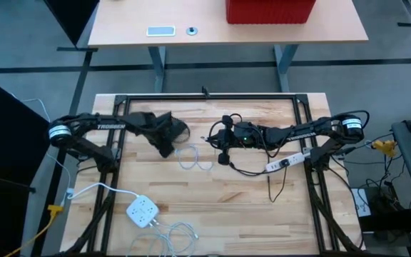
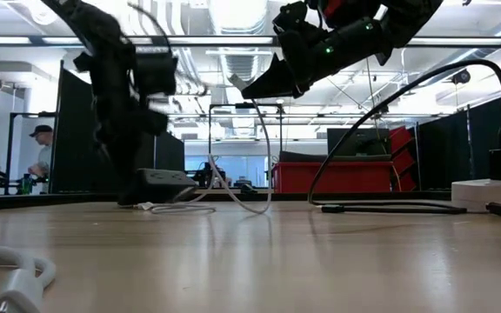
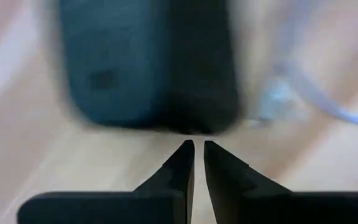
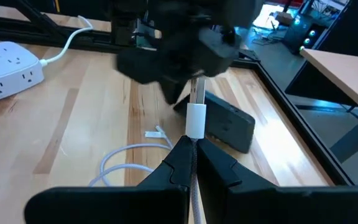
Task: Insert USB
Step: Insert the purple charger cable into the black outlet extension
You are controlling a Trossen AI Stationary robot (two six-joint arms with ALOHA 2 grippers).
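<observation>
My right gripper [image 4: 193, 146] is shut on a white USB cable. Its white plug [image 4: 196, 118] with a metal tip sticks out past the fingertips, above the table's middle. The cable's loops [image 1: 195, 158] lie on the wood. A dark block [image 4: 229, 124] lies flat on the table just beyond the plug. My left gripper [image 3: 194, 144] hangs shut at the block's near edge [image 3: 148, 68], pointing down, with nothing between its fingers. In the low view the cable [image 2: 259, 165] hangs from my right gripper [image 2: 263, 87] down to the table. My left gripper: its shut fingertips [image 3: 182, 155] stand right at the block's edge, and I cannot tell whether they touch it. My right gripper pinches the white cable just behind the plug's white body [image 4: 195, 138] between its two fingers. The fingers lie along the cable, slanting down toward the table's left. The plug is lifted clear and points forward, and the cable hangs slack below.
A white power strip [image 1: 143, 210] with its cord lies at the near left. Another white strip [image 1: 284, 164] and black cables [image 1: 259, 170] lie under the right arm. A black frame [image 1: 205, 96] borders the tabletop. A small white scrap [image 4: 156, 133] lies beside the loops.
</observation>
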